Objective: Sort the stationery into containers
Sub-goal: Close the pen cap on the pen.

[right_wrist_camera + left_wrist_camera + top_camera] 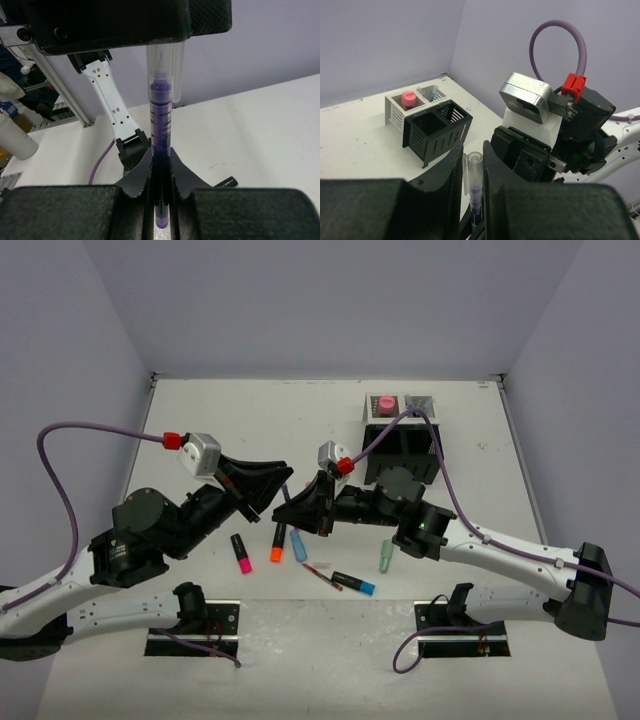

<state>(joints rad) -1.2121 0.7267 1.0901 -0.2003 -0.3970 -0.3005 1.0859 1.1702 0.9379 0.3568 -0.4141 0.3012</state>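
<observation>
The left end effector [472, 150] pinches the clear cap of the purple pen [161, 125], and the right end effector [160, 165] clamps its barrel. This is likely a mid-air handover to re-grip before the organizer [437, 140].

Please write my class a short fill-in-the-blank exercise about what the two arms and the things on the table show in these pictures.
1. The left gripper and the right gripper both grip one pen with ____ ink.
2. The organizer has ____ square compartments.
3. On the table, the orange highlighter lies between the pink highlighter and a ____ one.

Missing words: purple; four; blue.
</observation>
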